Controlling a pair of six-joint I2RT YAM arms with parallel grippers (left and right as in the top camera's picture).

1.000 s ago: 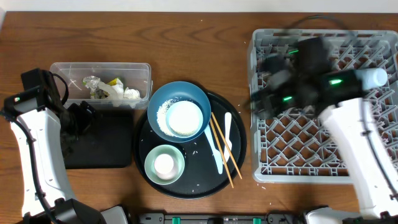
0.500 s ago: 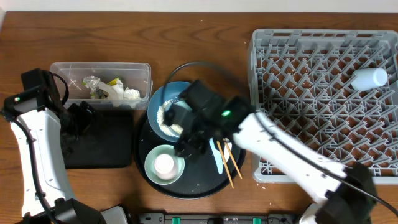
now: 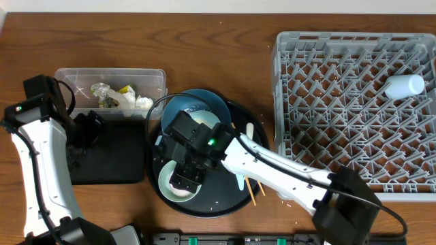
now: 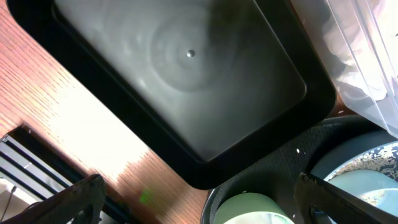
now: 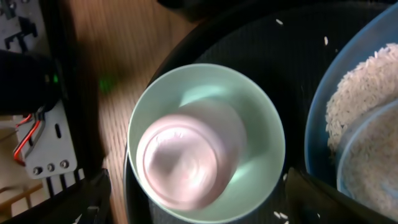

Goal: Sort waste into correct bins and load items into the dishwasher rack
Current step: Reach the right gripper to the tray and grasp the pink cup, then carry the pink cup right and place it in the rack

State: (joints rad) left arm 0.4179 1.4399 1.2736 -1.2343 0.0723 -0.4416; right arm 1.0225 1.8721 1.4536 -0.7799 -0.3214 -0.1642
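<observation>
Right gripper [image 5: 200, 198]: jaws open, above the round pale-green plastic bowl [image 5: 264, 127] holding an upturned pale cup [image 5: 186, 155]. Left gripper [image 4: 199, 194]: jaws open, over the shallow black tray.

Bright even light, tray glare, wrist-view blur

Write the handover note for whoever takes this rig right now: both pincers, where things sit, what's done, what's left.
Left pincer: open, empty, over the shallow black tray.
Right pincer: open, empty, above the pale-green bowl, which holds an upturned small cup.
Done: wrappers and tissue are in the clear tub; one white cup lies in the rack.
Left: dark-blue bowl with rice, pale-green bowl, small cup, spoon and chopsticks, all on the round black tray.
</observation>
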